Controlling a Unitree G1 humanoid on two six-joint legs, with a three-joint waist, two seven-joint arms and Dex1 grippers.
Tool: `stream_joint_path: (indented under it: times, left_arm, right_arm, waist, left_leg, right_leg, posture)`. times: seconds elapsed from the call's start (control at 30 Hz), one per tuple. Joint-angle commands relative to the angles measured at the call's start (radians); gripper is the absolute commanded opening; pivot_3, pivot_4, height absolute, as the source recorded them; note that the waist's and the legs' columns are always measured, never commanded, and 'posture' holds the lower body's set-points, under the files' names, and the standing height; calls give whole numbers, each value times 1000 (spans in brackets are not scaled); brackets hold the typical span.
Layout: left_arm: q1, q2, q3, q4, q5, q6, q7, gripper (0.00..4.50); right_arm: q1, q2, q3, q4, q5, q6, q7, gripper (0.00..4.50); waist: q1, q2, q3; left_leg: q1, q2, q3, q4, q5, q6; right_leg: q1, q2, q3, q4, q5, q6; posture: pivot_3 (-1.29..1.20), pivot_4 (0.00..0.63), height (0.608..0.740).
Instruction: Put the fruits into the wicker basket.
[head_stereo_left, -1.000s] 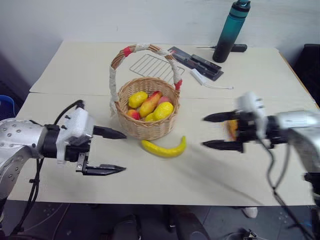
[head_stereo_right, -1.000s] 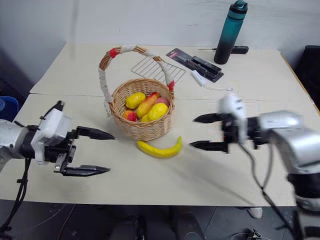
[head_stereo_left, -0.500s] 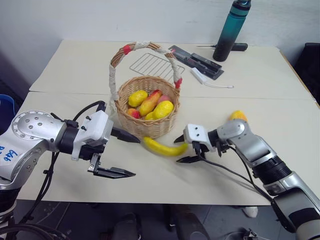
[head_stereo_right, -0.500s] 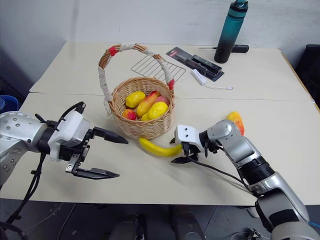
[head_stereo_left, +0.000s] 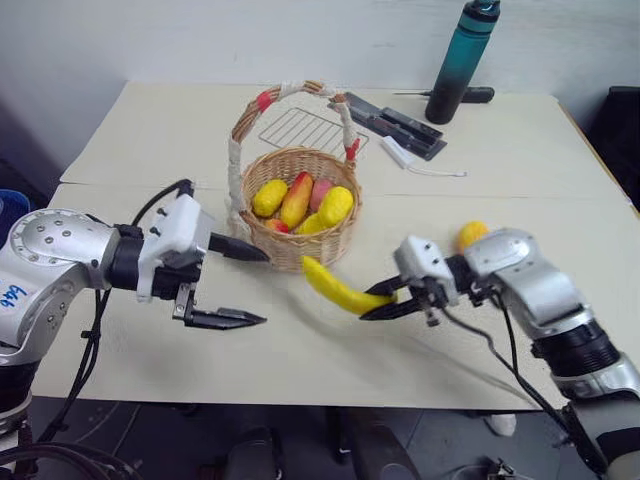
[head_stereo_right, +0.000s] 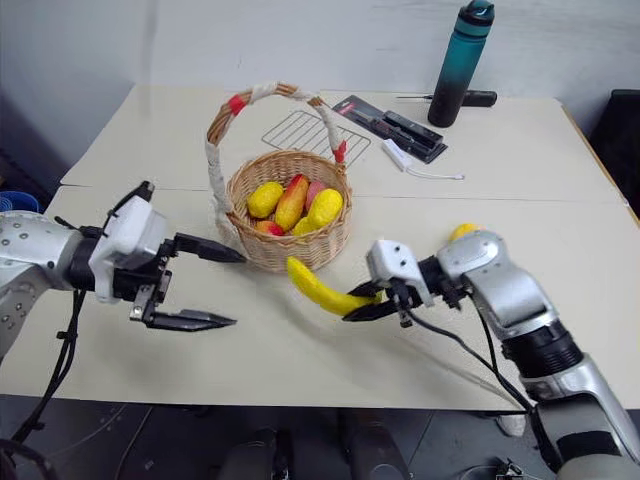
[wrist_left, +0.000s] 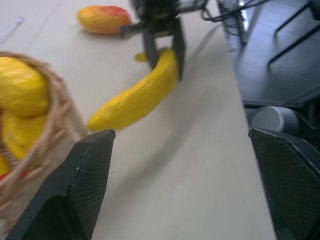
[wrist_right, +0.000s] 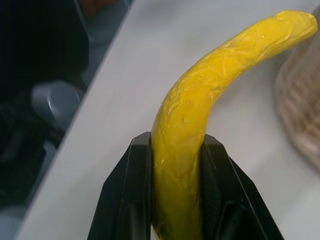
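Black fingers of the right gripper (head_stereo_left: 385, 303) clamp one end of the long curved yellow banana (head_stereo_left: 340, 288), lifted just in front of the round tan wicker basket (head_stereo_left: 300, 250) of toy fruits. Left gripper (head_stereo_left: 240, 285) hovers beside the basket, fingers spread. An oval yellow-orange mango (head_stereo_left: 472, 234) lies behind the right arm.

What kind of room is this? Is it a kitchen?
Probably not a kitchen; more likely a lab or workroom for testing robots. Plain tables stand against a bare wall, with toy fruit in a wicker basket, a water bottle and chair legs on the dark floor.
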Motion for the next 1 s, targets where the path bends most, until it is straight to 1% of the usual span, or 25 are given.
stream_joint_path:
  times: [0.03,0.1,0.13,0.27,0.4,0.5,0.63,0.7,0.73,0.8,0.9,0.97,1.0]
  left_arm:
    - [21,7,114,-10,-72,44,25,4500]
    - [13,11,136,-5,-86,59,34,4500]
    - [1,6,131,-5,-82,60,47,4500]
    - [-11,-4,107,-42,-91,72,65,4500]
    - [-15,-2,87,-41,-58,47,74,4500]
    - [-22,-4,95,-43,-79,58,76,4500]
    - [-15,-5,81,-48,-57,36,79,4500]
    - [-13,-19,79,-58,-62,32,91,4500]
    - [-11,-23,78,-62,-64,29,94,4500]
    - [-15,-26,72,-60,-59,19,93,4500]
    - [-42,-24,57,-34,-45,1,83,4500]
    - [-59,-25,48,-17,-36,-12,75,4500]
    - [-70,-28,40,-8,-28,-18,74,4500]
  right_arm:
    - [-33,-18,-86,-88,127,104,2,751]
    - [-97,-16,-114,-83,164,142,-1,751]
    - [-137,2,-111,-65,154,152,-30,751]
    - [-284,109,-35,43,25,176,-206,751]
    - [-382,204,38,174,-88,115,-267,751]
    - [-487,292,89,343,-189,29,-313,751]
    - [-558,354,137,506,-294,-89,-326,751]
    - [-584,391,126,560,-305,-100,-336,1472]
    - [-589,403,120,575,-310,-107,-340,1691]
    - [-590,413,107,580,-325,-122,-356,2339]
    - [-544,370,53,468,-279,-65,-335,3342]
    - [-483,333,5,360,-228,-24,-320,3342]
    - [-439,303,-30,282,-190,38,-319,3342]
  waist:
    - [0,0,0]
    - [0,0,0]
    - [0,0,0]
    - [-4,0,0]
    - [-1,-1,0]
    - [-8,0,0]
    - [-14,-1,0]
    - [-17,-1,0]
    - [-18,-1,0]
    - [-21,-1,0]
    - [-23,-1,0]
    - [-19,-1,0]
    - [-16,-1,0]
  left_leg:
    - [0,0,0,0,0,0]
    - [0,0,-1,0,0,0]
    - [0,0,-1,0,0,0]
    - [0,0,-1,0,0,0]
    - [-2,0,-1,-1,0,-1]
    - [-3,0,0,-1,0,-1]
    - [-3,0,-1,-1,0,-1]
    - [-3,0,-1,-2,0,-1]
    - [-3,0,-1,-1,0,-1]
    - [-4,0,-1,-1,1,-1]
    - [-4,0,-1,-1,2,-3]
    - [-4,0,-2,-1,2,-3]
    - [-4,0,-3,-1,2,-3]
  right_leg:
    - [0,0,0,0,0,0]
    - [0,0,0,0,0,-1]
    - [0,0,0,0,0,-1]
    - [0,0,-1,0,0,-1]
    - [-1,0,-1,0,0,-2]
    - [-3,-1,0,0,0,-2]
    - [-3,-1,-1,0,0,-2]
    - [-3,-1,-1,0,0,-2]
    - [-3,-1,-1,0,0,-2]
    - [-3,-1,-1,0,0,-2]
    - [-3,-2,-2,0,0,-2]
    - [-3,-2,-3,0,0,-2]
    - [-2,-2,-3,0,0,-2]
  posture:
    - [0,150,740]
    - [0,150,740]
    - [0,150,740]
    - [0,150,740]
    - [0,150,740]
    - [0,150,740]
    - [0,150,740]
    - [0,150,740]
    - [0,150,740]
    - [0,150,740]
    - [0,150,740]
    - [0,150,740]
    - [0,150,740]
